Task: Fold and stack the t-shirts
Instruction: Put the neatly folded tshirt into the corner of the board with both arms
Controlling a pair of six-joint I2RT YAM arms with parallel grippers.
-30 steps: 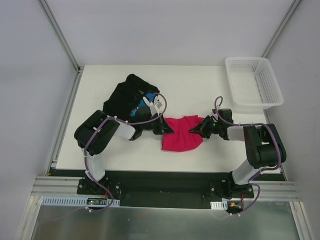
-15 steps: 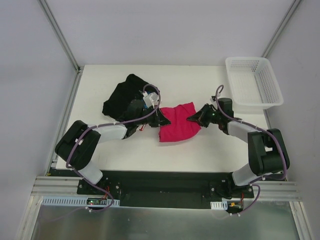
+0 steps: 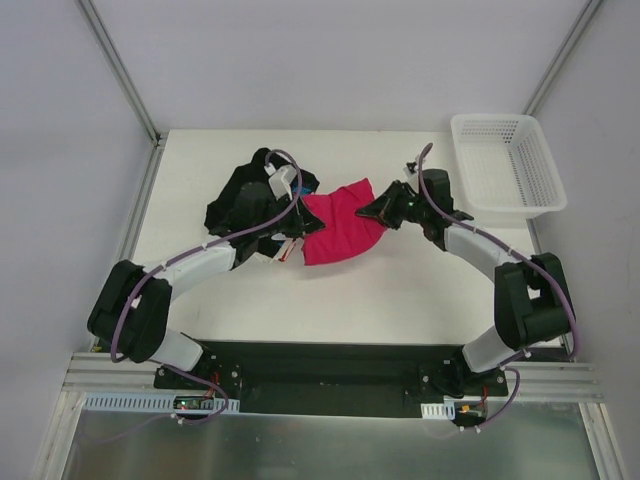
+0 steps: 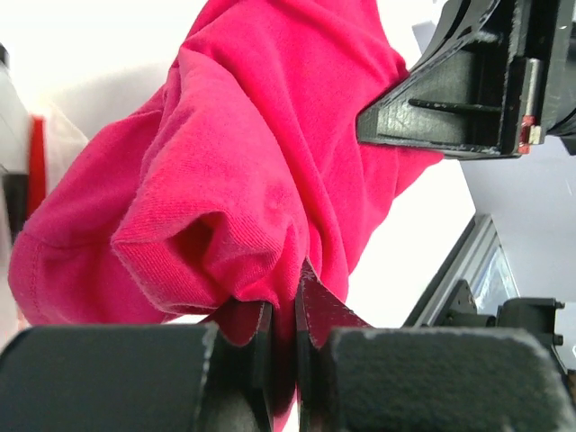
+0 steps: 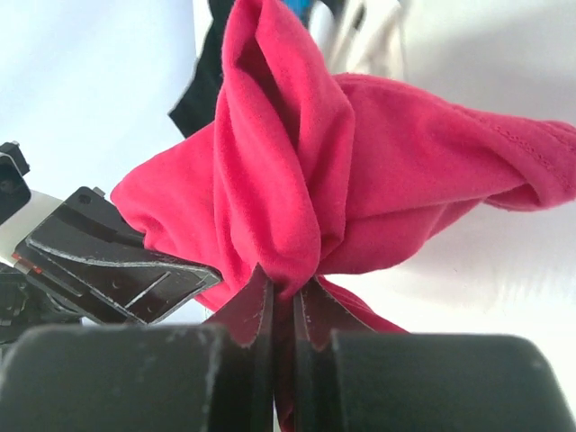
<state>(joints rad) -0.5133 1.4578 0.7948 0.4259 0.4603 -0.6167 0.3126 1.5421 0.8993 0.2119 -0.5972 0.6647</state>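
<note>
**A:** Where is the pink tee, and what has hold of it?

**B:** The pink tee (image 3: 335, 225) hangs bunched between both arms toward the back of the tabletop (image 3: 400, 290). Its left side is just beside the black tee (image 3: 240, 195). The left end effector (image 4: 286, 306) is pinched tight on a gathered fold at one side. The right end effector (image 5: 283, 290) is pinched tight on a fold at the other. Whether the lower hem touches the tabletop cannot be told.

**A:** How will it handle?

**B:** By its look it is light, limp knit cloth with no stiffness. It sags and rolls on itself between the two holds, as both wrist views show. It is not fragile and is unlikely to slip from a firm pinch, but thick bunches can hide which layer is caught. Better holds would be flat single edges, such as shoulder seams or hem corners, so the cloth spreads when drawn apart.

**A:** What stands in the way?

**B:** The black tee lies folded flat beneath and behind the left arm, close enough to snag or drag. A red-and-white edge (image 3: 286, 252) peeks out by that arm, and what it belongs to is unclear. The basket (image 3: 505, 165) sits at the right rear corner, well apart. The two end effectors are near each other, so the arms themselves crowd the fold.
</note>
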